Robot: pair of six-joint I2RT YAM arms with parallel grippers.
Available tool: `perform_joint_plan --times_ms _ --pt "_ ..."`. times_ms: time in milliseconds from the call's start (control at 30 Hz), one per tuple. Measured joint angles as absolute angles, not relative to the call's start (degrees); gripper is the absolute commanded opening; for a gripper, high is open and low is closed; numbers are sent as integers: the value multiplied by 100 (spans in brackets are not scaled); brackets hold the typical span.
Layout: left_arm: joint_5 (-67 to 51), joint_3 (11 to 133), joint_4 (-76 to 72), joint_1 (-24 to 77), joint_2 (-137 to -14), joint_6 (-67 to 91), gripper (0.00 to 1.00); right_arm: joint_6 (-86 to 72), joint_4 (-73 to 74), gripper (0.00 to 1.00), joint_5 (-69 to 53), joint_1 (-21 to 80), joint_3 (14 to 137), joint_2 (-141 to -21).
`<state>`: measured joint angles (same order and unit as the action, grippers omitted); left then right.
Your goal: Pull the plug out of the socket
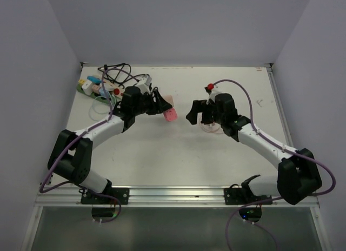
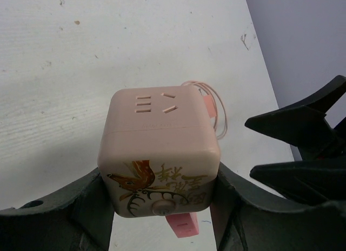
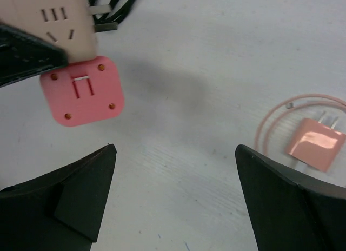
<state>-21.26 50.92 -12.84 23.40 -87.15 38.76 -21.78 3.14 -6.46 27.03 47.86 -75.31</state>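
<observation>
Two grippers: both are in my top view, facing each other across the middle of the bench (image 3: 216, 56).
Left gripper (image 2: 159, 213): clamped on the socket, one finger on each side of its lower half.
Socket (image 2: 159, 148): a pale pink cube held up off the bench, with outlet slots on its top face and a deer and gold lettering on the face towards my left wrist camera.
Plug: a brighter pink square with a slot and four screws, sitting against the socket's underside, upper left in the right wrist view.
Right gripper (image 3: 175, 148): jaws spread wide with nothing between them, only bare bench.
Charger (image 3: 315, 144): lying flat at the right edge of the right wrist view, prongs pointing away, well apart from the socket.
Cable (image 3: 270, 121): thin and pink, looped around the charger.
Black cords (image 1: 116, 70): tangled with some coloured strips in the upper left of the top view.
</observation>
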Motion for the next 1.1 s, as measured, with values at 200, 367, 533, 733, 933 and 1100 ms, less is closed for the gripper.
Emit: perform_joint_plan --times_ms 200,367,533,733,933,1100 --pt "-2106 5199 -1297 2552 -8724 3997 0 -2029 73 99 -1223 3267 4908 -7837" --pt "-2088 5251 -1411 2687 -8724 4016 0 -2012 -119 99 -1345 3527 5137 -8123" --pt "-2064 5253 -1415 2779 -8724 4097 0 -1994 -283 99 -1350 3562 5380 -8399" --pt "-2058 5253 -1455 2823 -8724 4143 0 -1997 -436 97 -1352 3616 5468 -8582" --pt "-2008 5253 -1570 2832 -8724 4160 0 -1986 -493 62 -1352 3634 5468 -8665" --pt "-1872 5253 -1597 2842 -8722 4296 0 -1984 -519 26 -1343 3638 5468 -8665"
